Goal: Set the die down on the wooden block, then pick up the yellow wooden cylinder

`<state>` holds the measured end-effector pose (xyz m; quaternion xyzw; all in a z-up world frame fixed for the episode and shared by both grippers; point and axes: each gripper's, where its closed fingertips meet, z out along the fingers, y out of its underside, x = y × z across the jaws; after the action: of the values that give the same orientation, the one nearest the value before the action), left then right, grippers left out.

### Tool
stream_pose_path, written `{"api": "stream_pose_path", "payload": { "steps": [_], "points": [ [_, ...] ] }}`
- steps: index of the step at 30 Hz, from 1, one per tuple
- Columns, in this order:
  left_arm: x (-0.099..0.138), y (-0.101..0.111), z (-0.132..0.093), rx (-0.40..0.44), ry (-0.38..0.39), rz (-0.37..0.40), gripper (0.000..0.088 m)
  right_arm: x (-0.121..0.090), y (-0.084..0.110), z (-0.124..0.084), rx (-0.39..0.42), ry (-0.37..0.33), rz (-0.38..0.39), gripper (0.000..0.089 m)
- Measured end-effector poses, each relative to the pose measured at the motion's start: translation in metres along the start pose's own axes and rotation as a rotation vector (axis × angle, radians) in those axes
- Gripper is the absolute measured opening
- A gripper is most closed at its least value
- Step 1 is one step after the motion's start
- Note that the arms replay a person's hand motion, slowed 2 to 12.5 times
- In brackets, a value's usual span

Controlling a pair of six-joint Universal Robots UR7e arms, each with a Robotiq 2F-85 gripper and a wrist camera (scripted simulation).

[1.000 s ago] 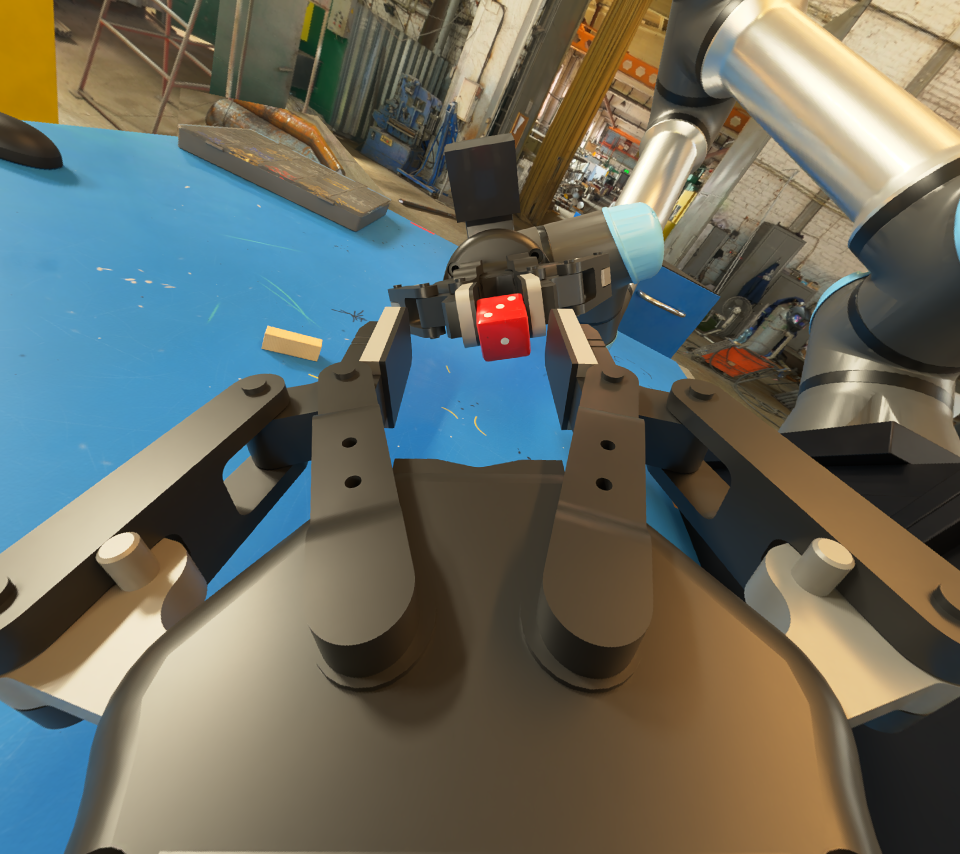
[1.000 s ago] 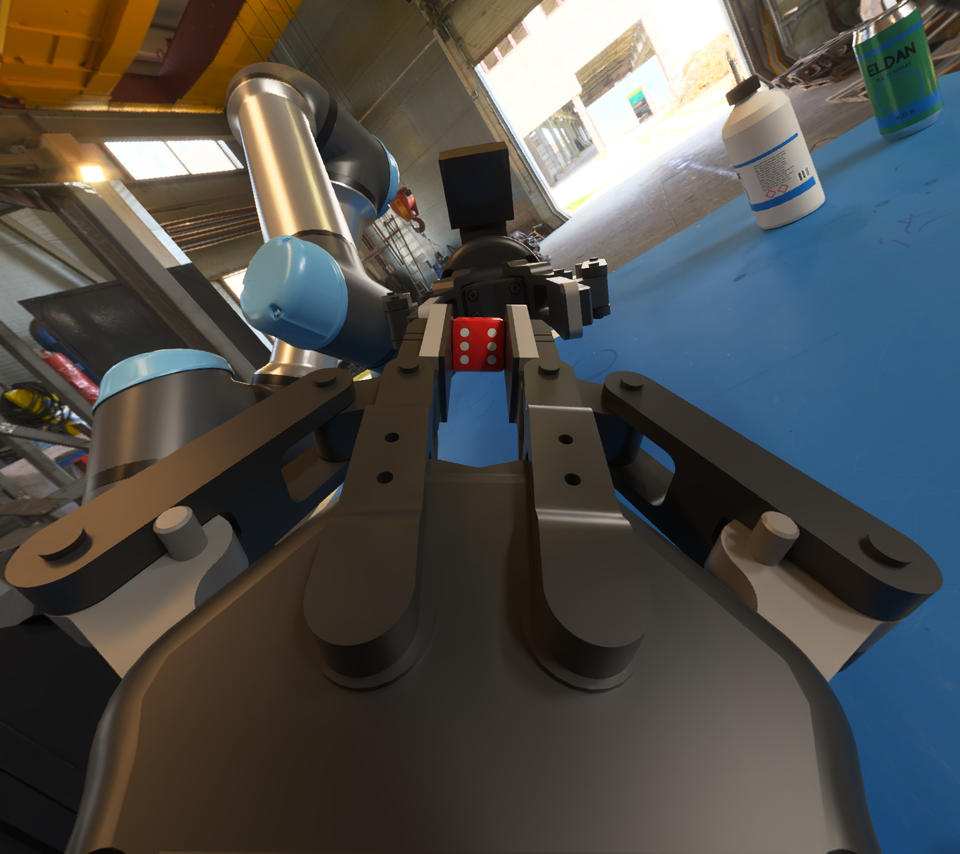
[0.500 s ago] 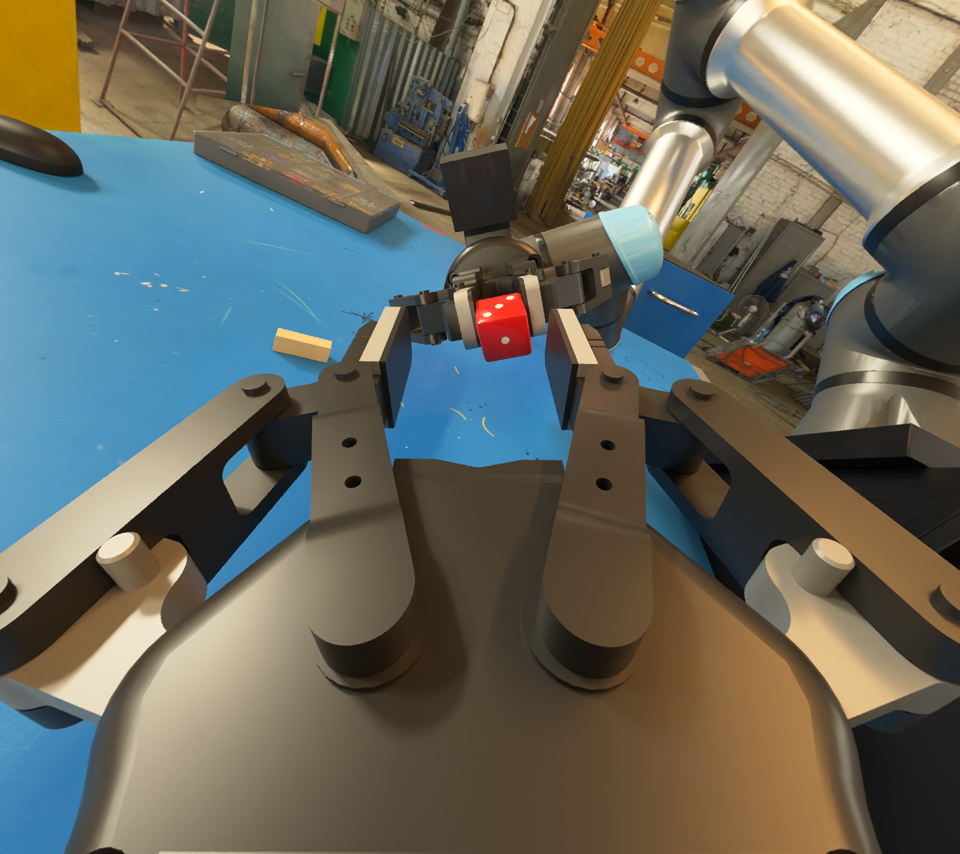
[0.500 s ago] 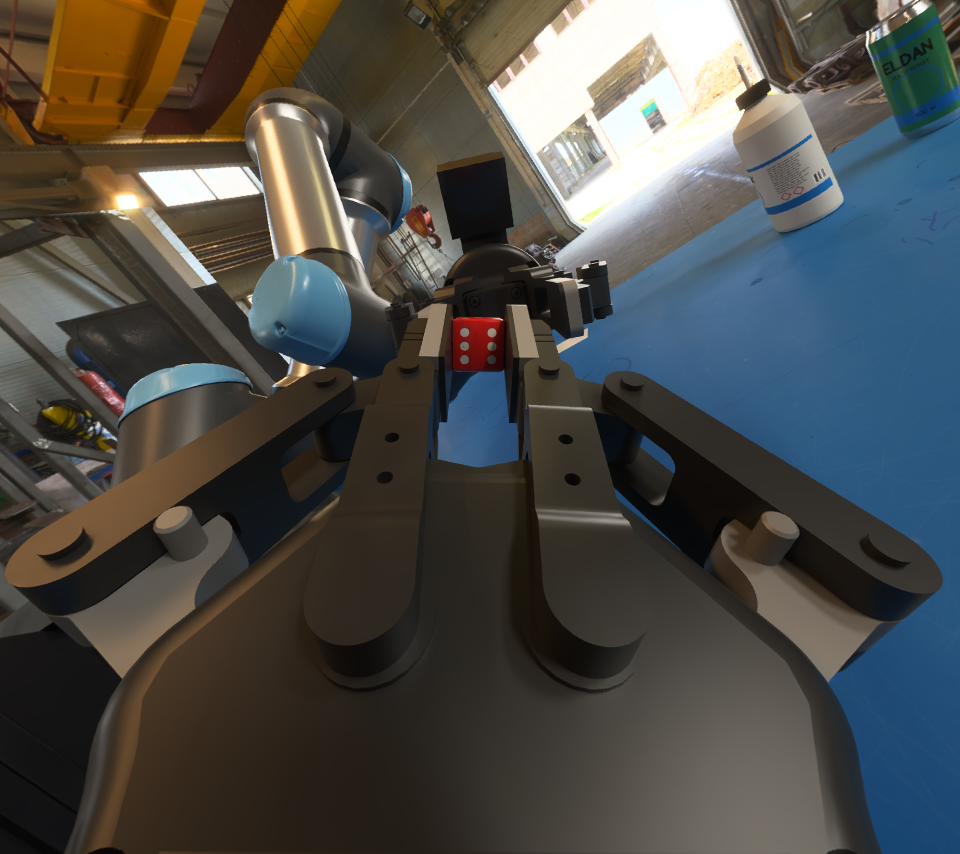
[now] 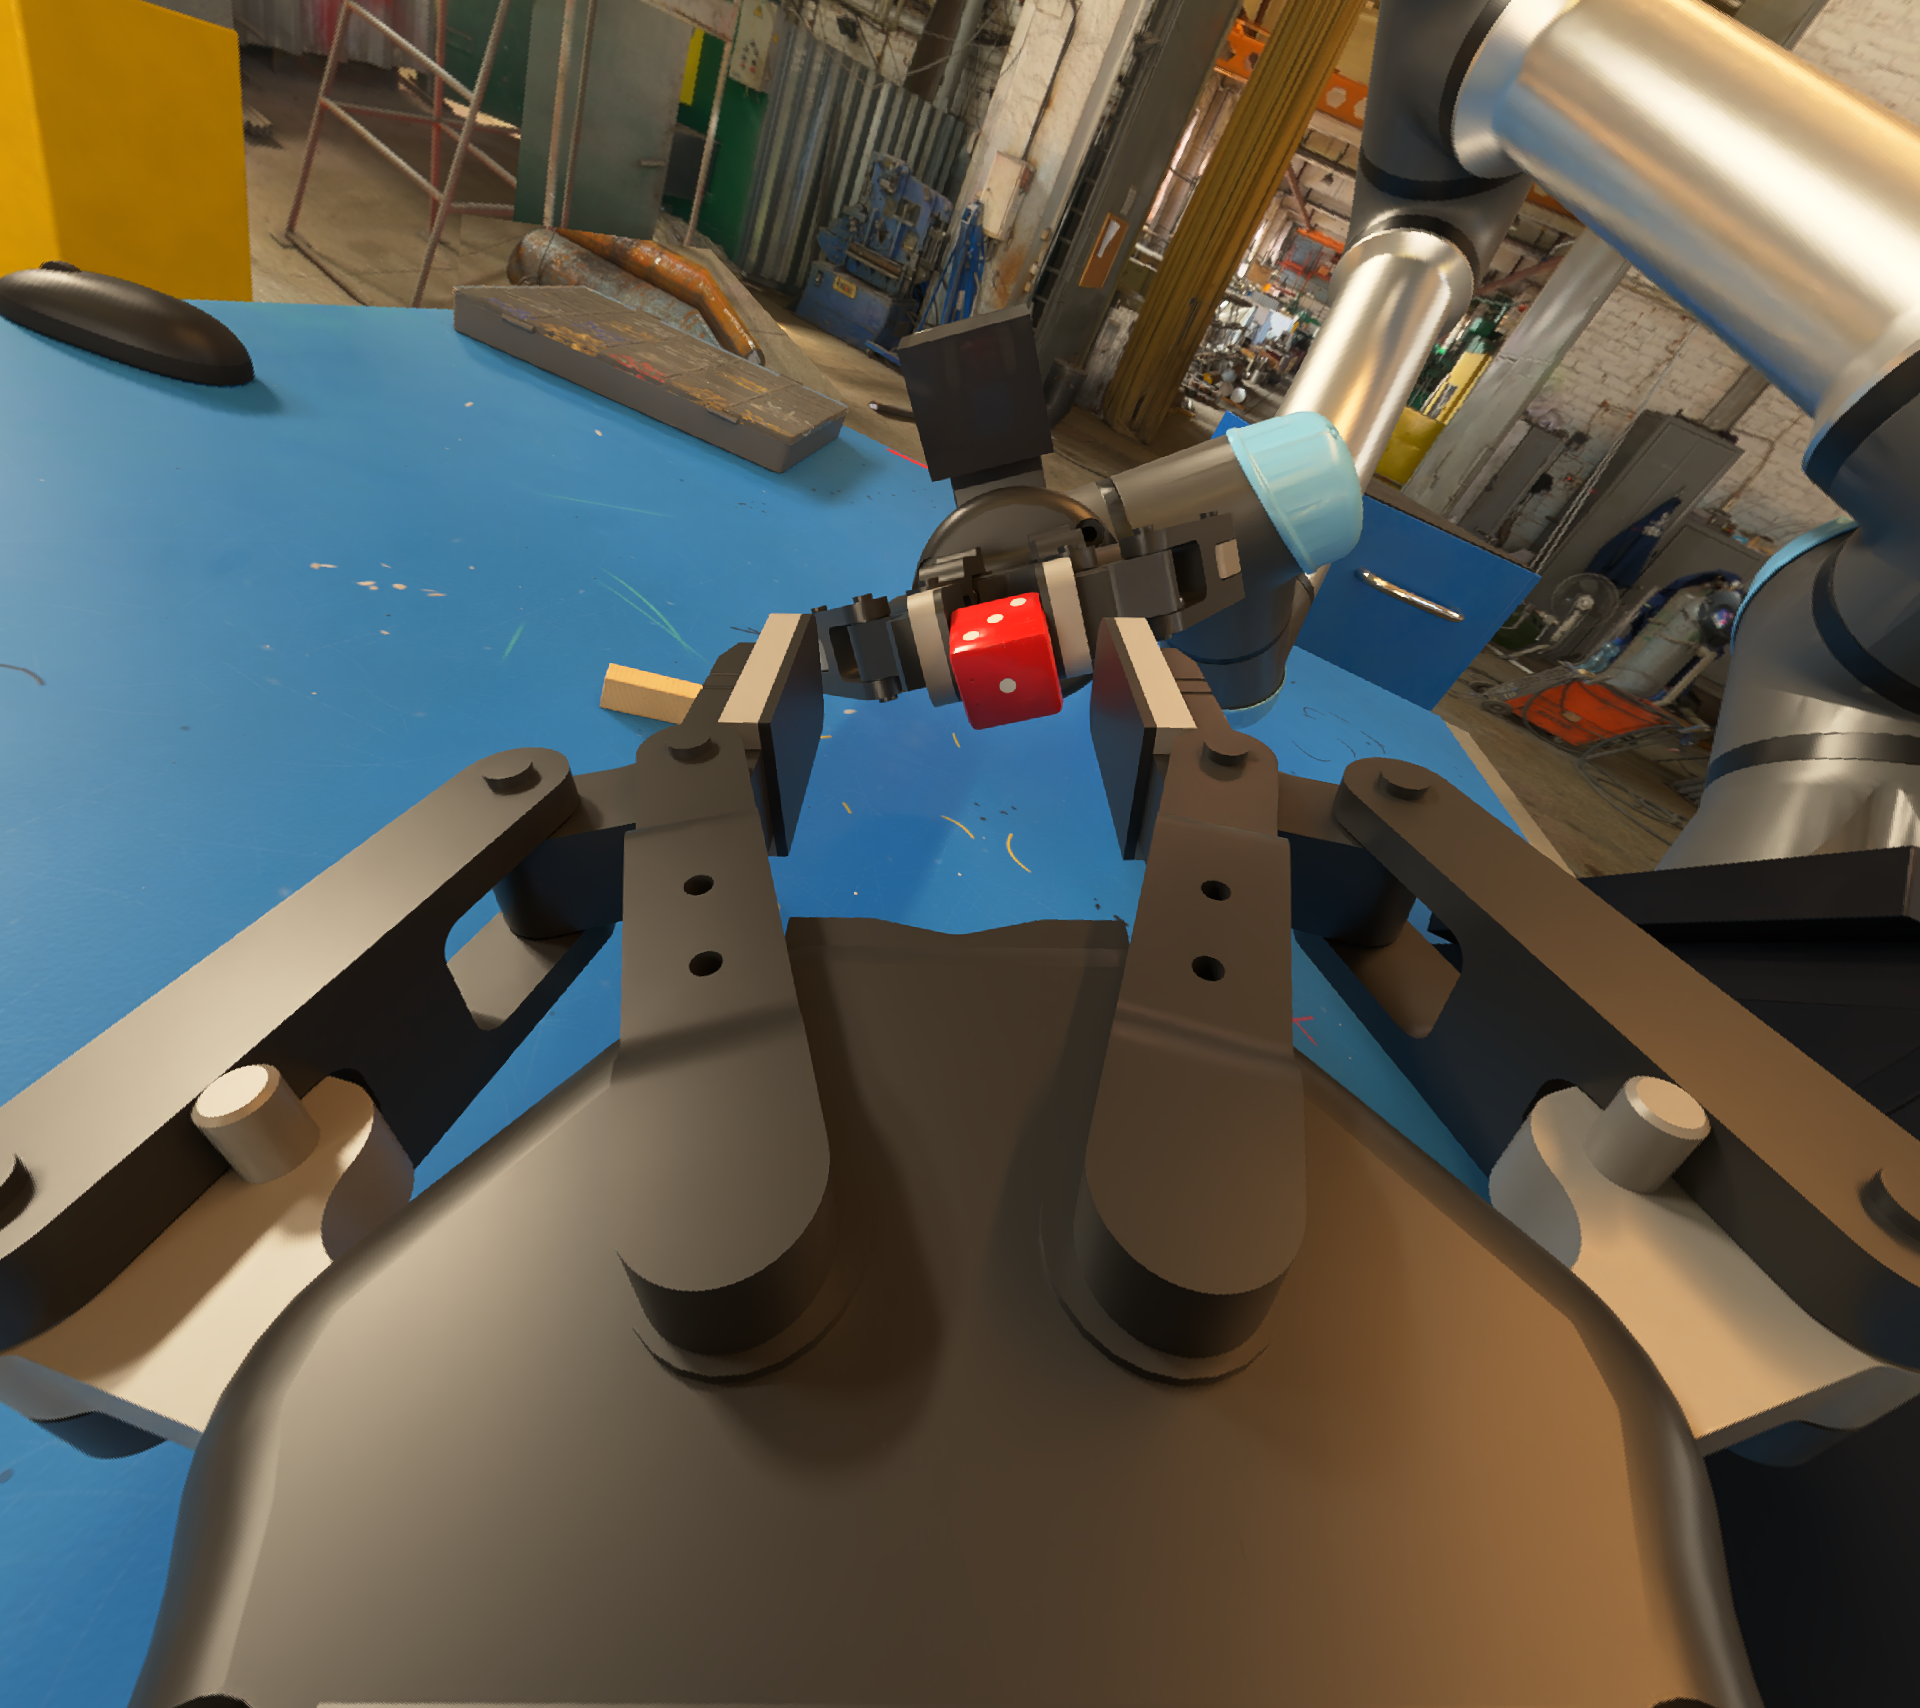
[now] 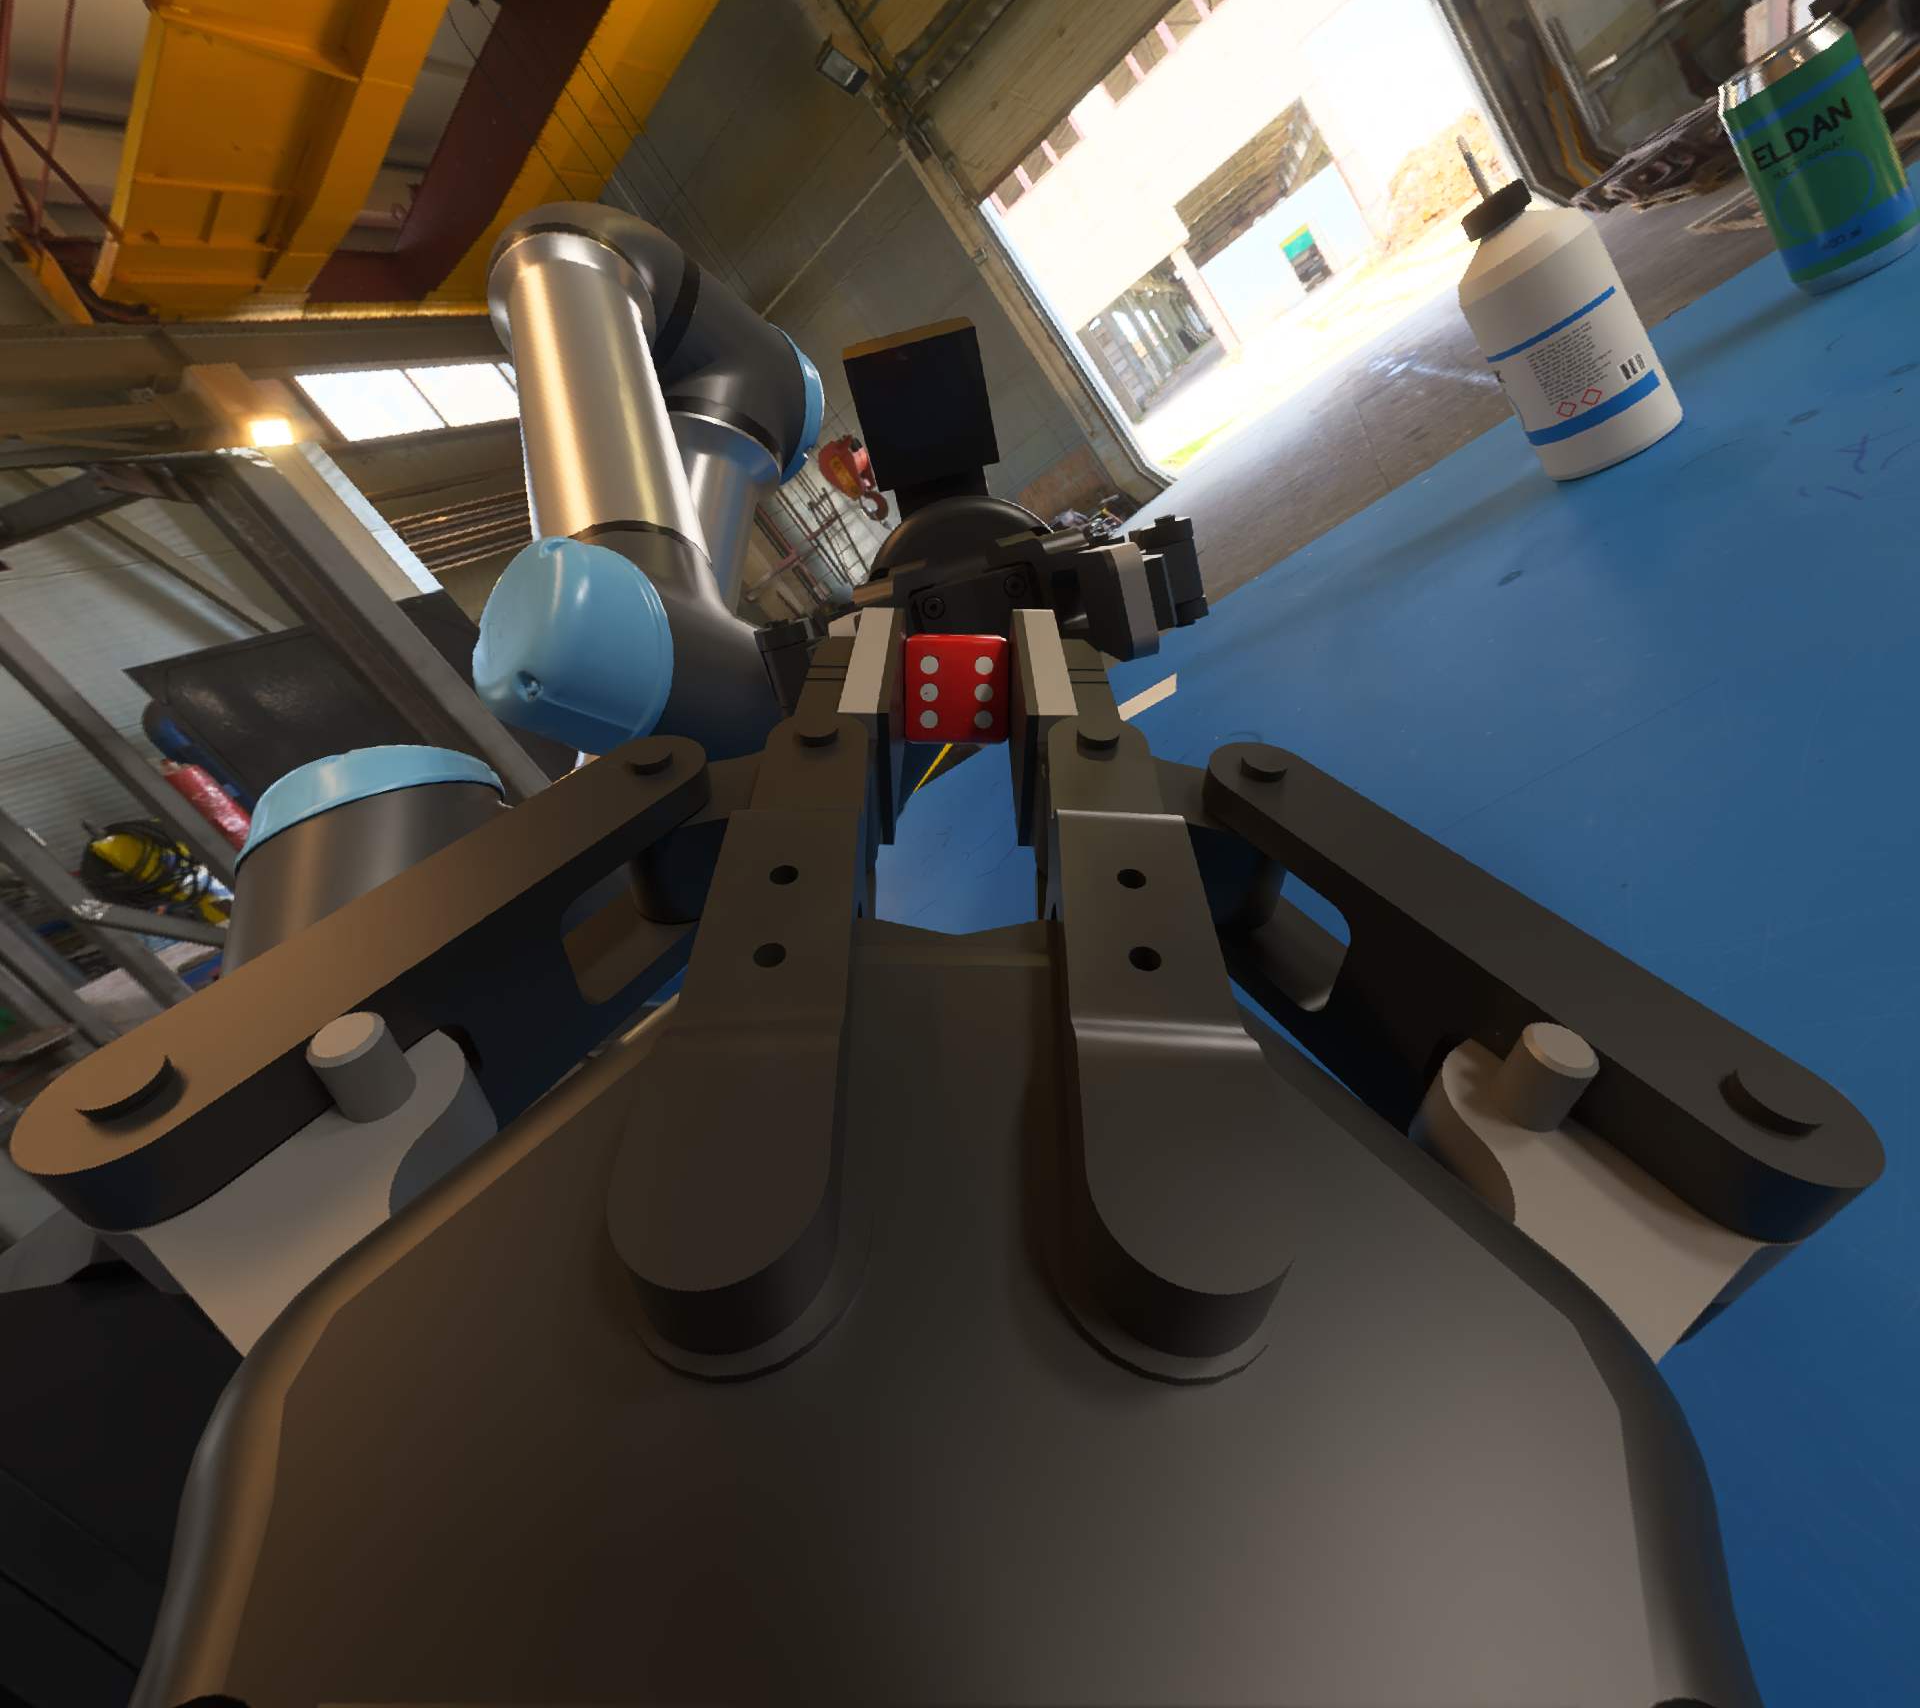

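The red die (image 6: 956, 687) with white pips is clamped between my right gripper's (image 6: 956, 671) fingertips, above the blue table. In the left wrist view the die (image 5: 1003, 661) and the right gripper holding it sit just beyond my left gripper (image 5: 951, 713). The left gripper is open and empty, with its fingers spread to either side of the die. The pale wooden block (image 5: 644, 687) lies flat on the table (image 5: 312, 567), left of and beyond the left finger. No yellow cylinder is in view.
A grey flat case (image 5: 644, 370), a black rounded object (image 5: 125, 328) and a yellow box (image 5: 104, 131) lie toward the table's far left. A white bottle (image 6: 1569, 359) and a green can (image 6: 1818, 152) stand at the far right in the right wrist view.
Both views have shifted slightly, so the background and wooden block drift a little. The die stays in the right gripper, facing the open left gripper.
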<state>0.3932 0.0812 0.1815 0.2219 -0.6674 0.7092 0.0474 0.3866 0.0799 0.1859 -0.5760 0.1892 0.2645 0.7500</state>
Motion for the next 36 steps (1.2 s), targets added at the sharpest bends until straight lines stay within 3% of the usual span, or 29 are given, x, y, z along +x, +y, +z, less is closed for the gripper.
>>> {"api": "stream_pose_path", "payload": {
  "steps": [36],
  "points": [
    [-0.0024,-0.0042,-0.005,-0.009,-0.028,0.004,0.0469,-0.0004,-0.001,0.0051,0.023,-0.065,0.047,0.0178]
  ]
}}
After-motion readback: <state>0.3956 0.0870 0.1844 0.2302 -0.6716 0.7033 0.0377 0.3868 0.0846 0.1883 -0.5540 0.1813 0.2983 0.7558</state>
